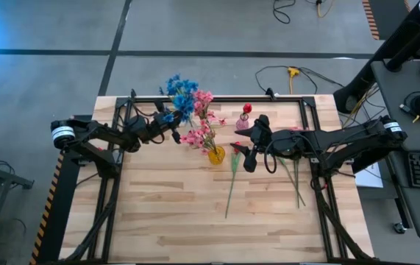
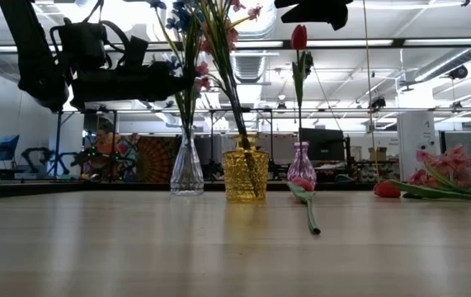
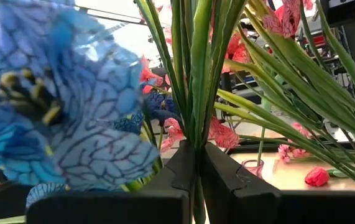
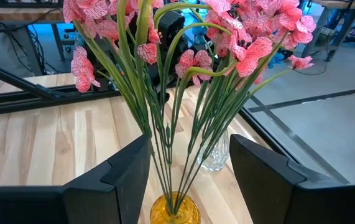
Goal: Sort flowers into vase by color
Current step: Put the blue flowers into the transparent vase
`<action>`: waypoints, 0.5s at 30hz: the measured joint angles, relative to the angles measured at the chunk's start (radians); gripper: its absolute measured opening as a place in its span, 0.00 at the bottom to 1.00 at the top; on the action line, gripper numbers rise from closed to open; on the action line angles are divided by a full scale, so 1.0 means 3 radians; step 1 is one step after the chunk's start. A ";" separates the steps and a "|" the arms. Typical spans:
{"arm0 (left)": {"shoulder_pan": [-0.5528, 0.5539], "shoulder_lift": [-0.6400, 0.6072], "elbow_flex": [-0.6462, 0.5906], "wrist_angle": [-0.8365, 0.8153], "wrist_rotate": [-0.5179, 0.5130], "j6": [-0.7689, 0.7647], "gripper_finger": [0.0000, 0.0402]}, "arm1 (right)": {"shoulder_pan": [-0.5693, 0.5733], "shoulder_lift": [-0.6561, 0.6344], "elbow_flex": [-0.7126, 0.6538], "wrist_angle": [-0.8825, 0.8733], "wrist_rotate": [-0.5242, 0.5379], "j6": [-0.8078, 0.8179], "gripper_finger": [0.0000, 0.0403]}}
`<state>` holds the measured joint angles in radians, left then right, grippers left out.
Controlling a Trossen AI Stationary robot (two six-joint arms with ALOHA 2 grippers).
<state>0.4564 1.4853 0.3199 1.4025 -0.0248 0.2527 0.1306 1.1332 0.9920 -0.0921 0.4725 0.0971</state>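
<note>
Risk of tipping: left hand (image 1: 171, 126), clamped on the blue flowers' (image 1: 181, 94) stems above the clear vase (image 2: 186, 172) at frame centre, may drag it over, while the half-open right hand (image 1: 245, 156) hovers near the yellow vase (image 1: 216, 154) of pink flowers (image 4: 245, 28).

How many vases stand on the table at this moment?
3, in a row: a clear glass vase holding blue flowers, a yellow vase with pink sprays in the middle, and a small pink vase with one red bud.
</note>
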 joint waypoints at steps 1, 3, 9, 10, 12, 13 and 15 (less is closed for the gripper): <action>0.0000 0.0000 0.0000 0.0000 -0.0003 0.0000 0.00 | 0.0000 0.0000 0.0000 -0.0001 0.0000 0.0000 0.53; 0.0000 0.0000 0.0000 -0.0002 -0.0004 0.0000 0.00 | 0.0000 0.0000 0.0000 -0.0001 0.0000 0.0000 0.53; 0.0000 0.0000 0.0000 -0.0068 -0.0003 0.0000 0.04 | 0.0000 0.0000 0.0000 -0.0001 0.0000 0.0001 0.53; 0.0000 0.0000 0.0000 -0.0078 -0.0003 -0.0001 0.05 | 0.0001 0.0000 0.0000 -0.0001 -0.0001 0.0000 0.53; 0.0000 0.0001 0.0000 -0.0081 -0.0002 -0.0001 0.07 | 0.0001 0.0000 0.0000 0.0000 -0.0001 0.0002 0.53; 0.0000 0.0001 0.0000 -0.0082 -0.0002 -0.0003 0.07 | 0.0001 0.0000 0.0000 -0.0001 -0.0001 0.0014 0.53; 0.0000 0.0001 0.0000 -0.0092 -0.0002 -0.0003 0.08 | 0.0001 0.0000 0.0000 -0.0001 -0.0003 0.0031 0.53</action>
<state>0.4564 1.4855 0.3199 1.3750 -0.0254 0.2520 0.1310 1.1332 0.9920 -0.0925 0.4717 0.1065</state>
